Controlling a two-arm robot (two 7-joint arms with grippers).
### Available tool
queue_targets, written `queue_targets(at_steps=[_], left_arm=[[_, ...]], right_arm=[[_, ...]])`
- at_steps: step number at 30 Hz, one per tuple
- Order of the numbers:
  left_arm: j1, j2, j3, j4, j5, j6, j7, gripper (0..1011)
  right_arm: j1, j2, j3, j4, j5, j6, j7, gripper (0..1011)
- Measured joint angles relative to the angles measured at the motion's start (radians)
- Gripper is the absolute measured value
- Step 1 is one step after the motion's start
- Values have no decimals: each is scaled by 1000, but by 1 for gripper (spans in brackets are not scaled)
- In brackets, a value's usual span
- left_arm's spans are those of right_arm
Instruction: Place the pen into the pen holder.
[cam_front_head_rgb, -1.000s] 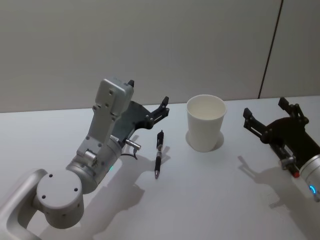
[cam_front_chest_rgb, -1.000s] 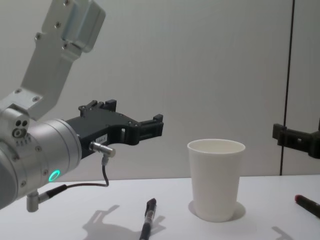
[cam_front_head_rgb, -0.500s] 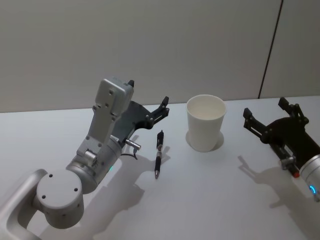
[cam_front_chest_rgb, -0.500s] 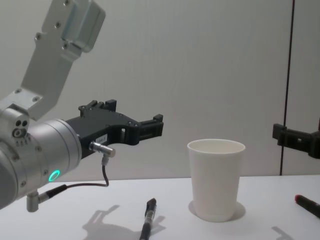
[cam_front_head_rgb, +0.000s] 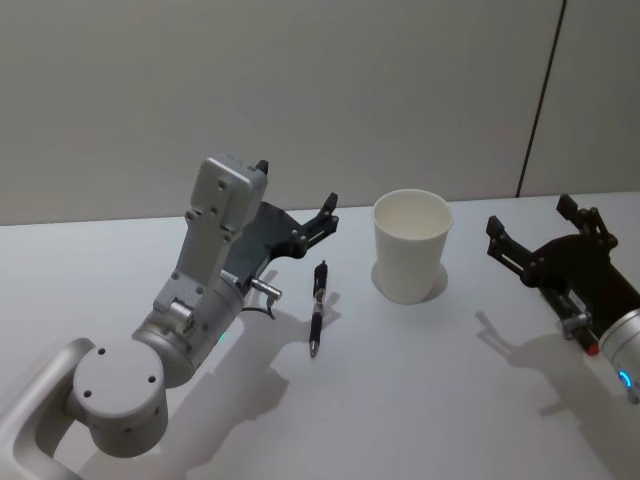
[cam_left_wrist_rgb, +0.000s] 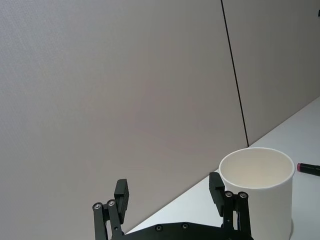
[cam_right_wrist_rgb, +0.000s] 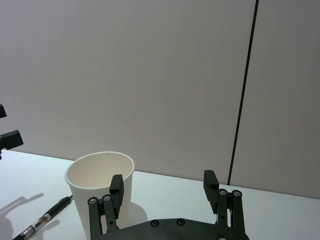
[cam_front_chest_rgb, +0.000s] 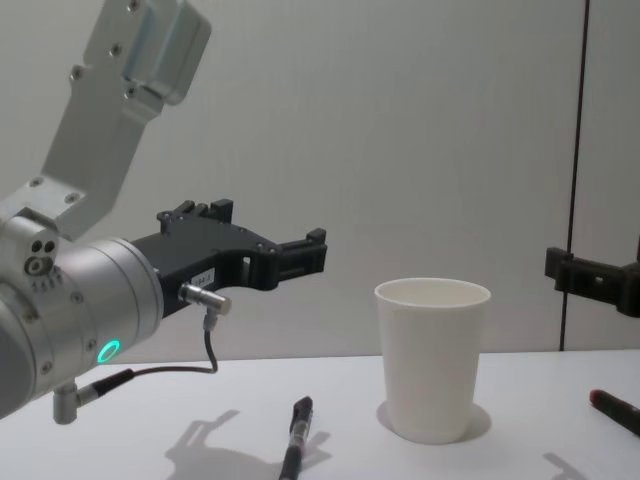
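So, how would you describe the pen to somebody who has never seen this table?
On the white table, find the white paper cup; the pen lies flat just to the cup's left, near the open left gripper. It is slim and black with a clear part, unlike the red-tipped stick far to the right, by the open right gripper.

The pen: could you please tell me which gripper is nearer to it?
The left gripper, open, hovering just beside the pen; the right gripper, also open, sits past the pen holder.
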Motion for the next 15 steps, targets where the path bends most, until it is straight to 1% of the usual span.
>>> queue_targets(at_steps=[7, 13, 15], left_arm=[[0, 0, 0, 0, 0, 0, 0, 1001], [0, 0, 0, 0, 0, 0, 0, 1001], [0, 0, 0, 0, 0, 0, 0, 1001]], right_arm=[[9, -3, 0, 9, 0, 7, 6, 1002], [34, -8, 7, 32, 6, 50, 15, 1002], [47, -9, 12, 42, 12, 78, 16, 1002]])
